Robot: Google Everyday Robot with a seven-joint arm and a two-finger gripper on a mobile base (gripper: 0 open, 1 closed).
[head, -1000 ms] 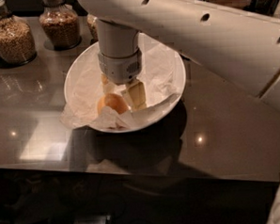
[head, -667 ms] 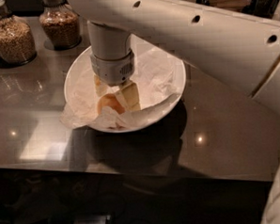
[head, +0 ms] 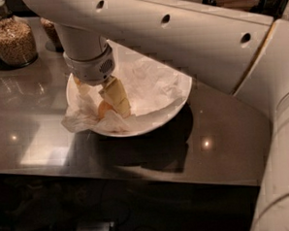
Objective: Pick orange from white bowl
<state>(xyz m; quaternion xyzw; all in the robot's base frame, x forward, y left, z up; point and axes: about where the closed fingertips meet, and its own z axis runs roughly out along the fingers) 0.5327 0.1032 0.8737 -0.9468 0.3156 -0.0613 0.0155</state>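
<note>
The orange [head: 105,109] lies in the left part of the wide white bowl [head: 175,102], on crumpled white paper [head: 150,83]. Only part of its peel shows. My gripper [head: 101,96] reaches down from the arm into the bowl, right over the orange. Its fingers stand apart, one pale finger [head: 117,96] on the orange's right and front, the other [head: 82,86] on its left. The orange sits low between them, still resting in the bowl. The jaws look open around it.
Glass jars of grain [head: 13,39] stand at the back left of the dark glossy counter [head: 33,118]. The paper lining spills over the bowl's left rim [head: 77,122]. My white arm [head: 189,37] crosses the upper right. The counter's front edge runs below the bowl.
The gripper has shifted left across the bowl, so that its fingers now straddle the orange. The orange has stayed in about the same spot.
</note>
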